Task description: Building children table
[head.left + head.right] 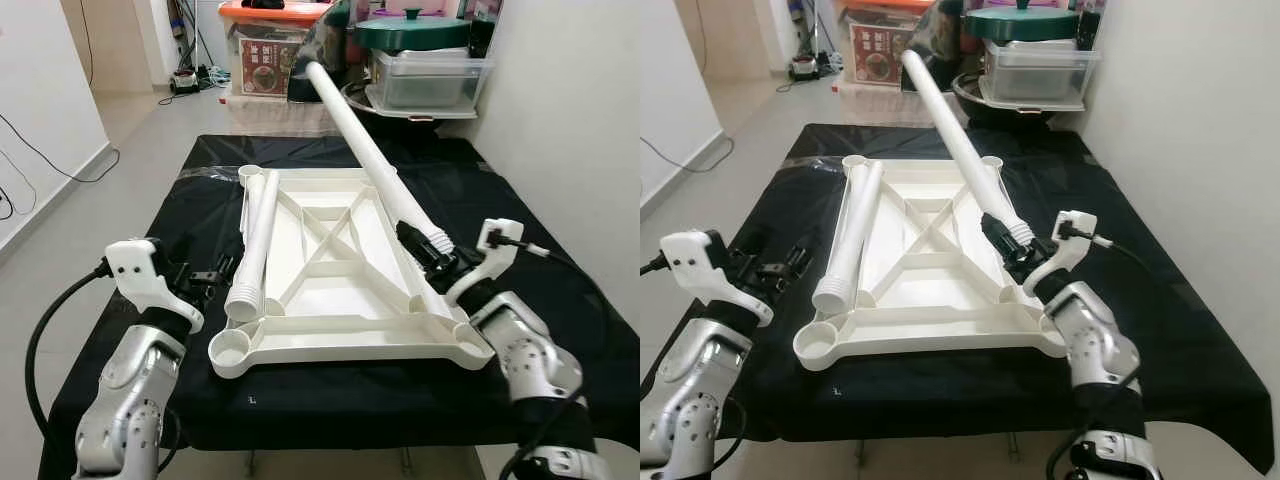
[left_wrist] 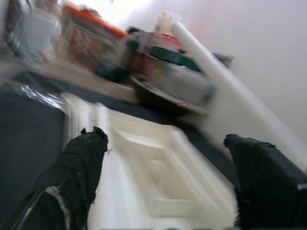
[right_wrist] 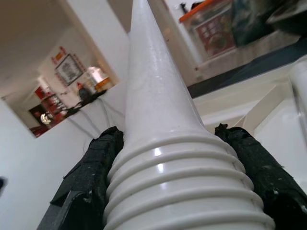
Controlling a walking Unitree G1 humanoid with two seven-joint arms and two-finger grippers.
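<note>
The right gripper [image 1: 432, 250] clamped a leg [image 1: 365, 145] by its threaded end, long axis tilting far-left, well above the tabletop's [image 1: 340, 335] right side. The left gripper [image 1: 205, 278] hung open, near-left.

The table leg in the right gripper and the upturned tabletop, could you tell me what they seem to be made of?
The table leg, gripped by the right gripper, looks like moulded white plastic: glossy, with ribbed threads at its end. The tabletop seems the same plastic: smooth, with moulded cross ribs and corner sockets.
</note>
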